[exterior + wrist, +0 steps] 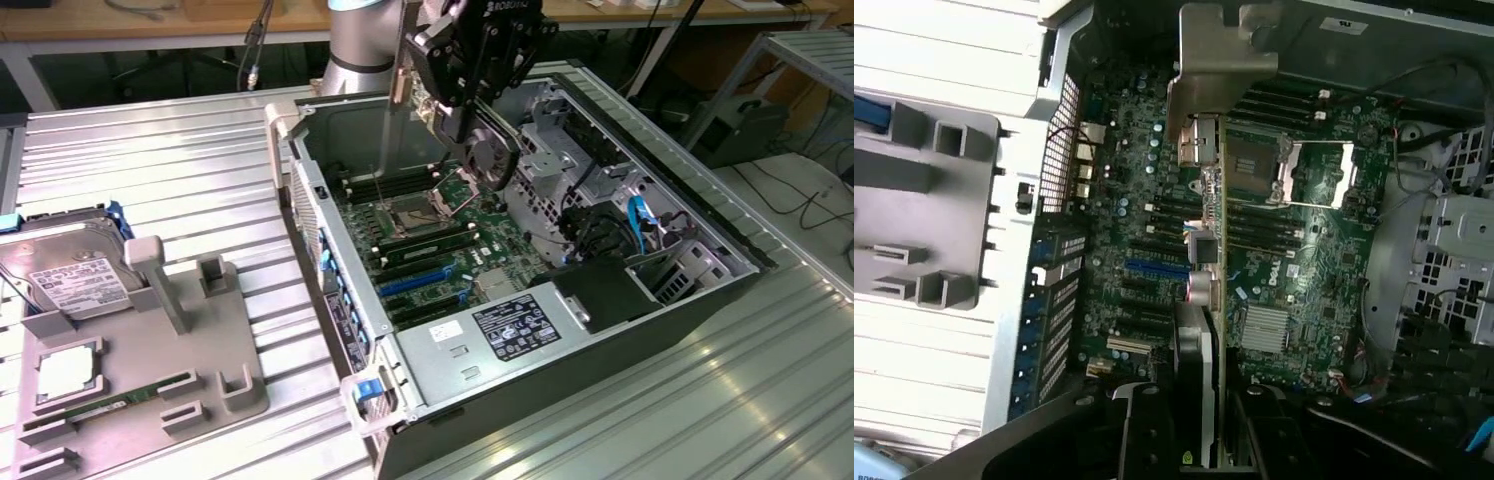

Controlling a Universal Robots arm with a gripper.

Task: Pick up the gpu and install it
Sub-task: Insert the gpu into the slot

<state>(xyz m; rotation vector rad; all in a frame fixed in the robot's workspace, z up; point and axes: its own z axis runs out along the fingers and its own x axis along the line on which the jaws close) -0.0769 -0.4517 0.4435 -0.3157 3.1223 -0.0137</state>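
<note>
The gripper (pixel 461 118) hangs over the open computer case (pixel 674 170), its jaws clamped on the gpu (pixel 491 160). The card is held on edge above the case's motherboard (pixel 434 240), clear of it and near the end of the case farthest from the power supply (pixel 514 330). In the exterior view the gripper body covers the top of the card, and only a dark face and a metal edge show below it. The arm is cut off by the top of that view.

In the wrist view the gpu (pixel 1216 70) shows edge-on: a silver end bracket at the far end and a thin green board edge running back to the gripper (pixel 1212 425), where the dark fingers (pixel 1154 435) close on either side of it. The card hides a strip of the motherboard (pixel 1144 200) beneath it, including the inner ends of the blue slots (pixel 1152 268). The empty processor socket (pixel 1309 175) and a finned heatsink (pixel 1266 330) lie to one side of the card.

Beside the case on the ribbed metal counter (pixel 174 170), toward the exterior view's left, a grey holder (pixel 200 340) carries a hard drive (pixel 74 280) and a narrow memory stick (pixel 114 405). The frame edge cuts the holder off.
</note>
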